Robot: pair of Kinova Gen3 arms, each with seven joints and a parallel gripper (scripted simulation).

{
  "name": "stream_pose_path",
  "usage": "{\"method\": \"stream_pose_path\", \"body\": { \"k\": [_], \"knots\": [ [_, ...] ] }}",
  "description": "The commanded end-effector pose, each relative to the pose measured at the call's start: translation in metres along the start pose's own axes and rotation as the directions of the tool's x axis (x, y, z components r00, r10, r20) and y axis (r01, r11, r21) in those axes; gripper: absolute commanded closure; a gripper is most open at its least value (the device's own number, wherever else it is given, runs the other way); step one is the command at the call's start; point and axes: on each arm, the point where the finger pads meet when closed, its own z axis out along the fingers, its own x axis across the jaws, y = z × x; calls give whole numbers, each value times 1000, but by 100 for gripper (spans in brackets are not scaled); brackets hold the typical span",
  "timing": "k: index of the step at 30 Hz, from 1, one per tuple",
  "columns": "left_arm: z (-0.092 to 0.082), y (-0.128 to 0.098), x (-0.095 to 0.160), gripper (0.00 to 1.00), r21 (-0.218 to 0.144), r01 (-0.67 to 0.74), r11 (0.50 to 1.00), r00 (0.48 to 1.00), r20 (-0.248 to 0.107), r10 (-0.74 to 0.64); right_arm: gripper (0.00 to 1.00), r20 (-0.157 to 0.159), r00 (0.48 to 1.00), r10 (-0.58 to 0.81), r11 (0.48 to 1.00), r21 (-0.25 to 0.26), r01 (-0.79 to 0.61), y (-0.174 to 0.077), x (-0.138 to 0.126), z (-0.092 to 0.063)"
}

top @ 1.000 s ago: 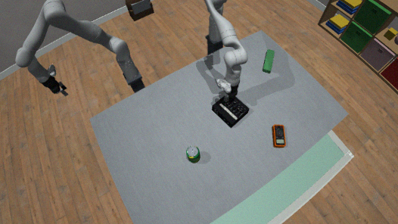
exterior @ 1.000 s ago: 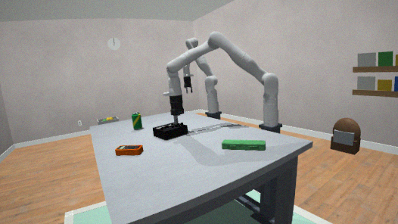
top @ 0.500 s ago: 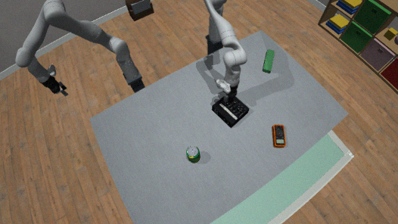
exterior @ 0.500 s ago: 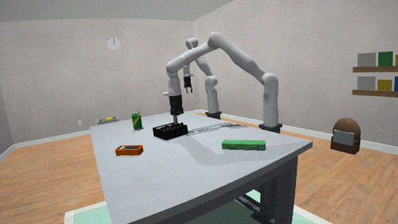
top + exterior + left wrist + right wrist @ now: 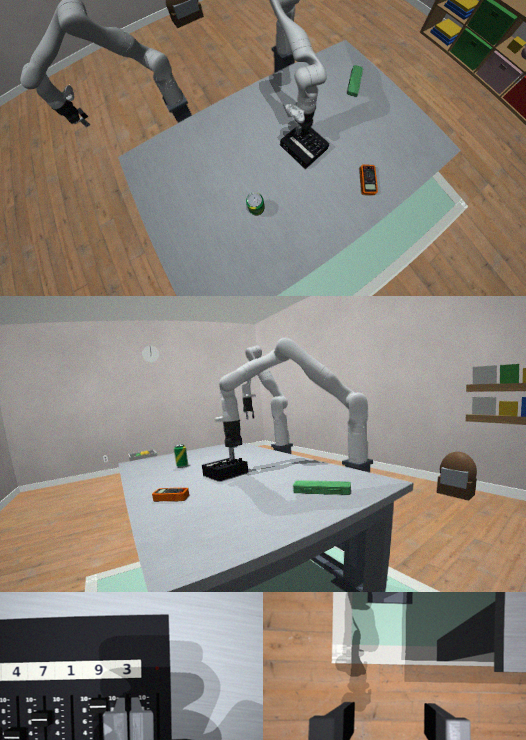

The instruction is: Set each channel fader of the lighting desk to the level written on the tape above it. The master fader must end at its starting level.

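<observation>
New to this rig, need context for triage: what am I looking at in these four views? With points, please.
Two jointed robot arms, each ending in a two-finger gripper. The top view looks down on a grey table (image 5: 200, 165) (image 5: 200, 531); the exterior view sees it from one side; the other two come from cameras on the wrists. On the table: a black lighting desk (image 5: 305, 161) (image 5: 225, 471) (image 5: 49, 635), a green can (image 5: 255, 205) (image 5: 180, 456), an orange multimeter (image 5: 369, 180) (image 5: 170, 494) and a green block (image 5: 355, 81) (image 5: 322, 487). The left gripper (image 5: 304, 131) (image 5: 231, 458) (image 5: 128, 712) is shut over the desk's faders; the right (image 5: 85, 118) (image 5: 250, 417) (image 5: 389, 719) is open, beyond the table, holding nothing.
</observation>
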Motion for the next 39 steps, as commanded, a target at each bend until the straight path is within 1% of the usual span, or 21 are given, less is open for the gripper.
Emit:
{"method": "stream_pose_path", "body": {
  "k": [1,3,5,10,14,29,30,34,37,39],
  "knots": [
    [-7,0,-1,100,1,0,1000,1000,2,0,0,0,1000,0,1000,-2,0,0,0,-1],
    [-13,0,-1,100,1,0,1000,1000,2,0,0,0,1000,0,1000,-2,0,0,0,-1],
    [-13,0,-1,100,1,0,1000,1000,2,0,0,0,1000,0,1000,-2,0,0,0,-1],
    [-28,0,-1,100,1,0,1000,1000,2,0,0,0,1000,0,1000,-2,0,0,0,-1],
    [-34,0,0,100,1,0,1000,1000,2,0,0,0,1000,0,1000,-2,0,0,0,-1],
    [-36,0,0,100,1,0,1000,1000,2,0,0,0,1000,0,1000,-2,0,0,0,-1],
    [-36,0,0,0,1,0,1000,1000,2,0,0,0,1000,0,1000,-2,0,0,0,-1],
    [-39,0,0,0,1,0,1000,1000,2,0,0,0,1000,0,1000,-2,0,0,0,-1],
    [-46,0,0,0,1,0,1000,1000,2,0,0,0,1000,0,1000,-2,0,0,0,-1],
    [-46,0,0,0,1,0,1000,1000,2,0,0,0,1000,0,1000,-2,0,0,0,-1]
  ]
}}
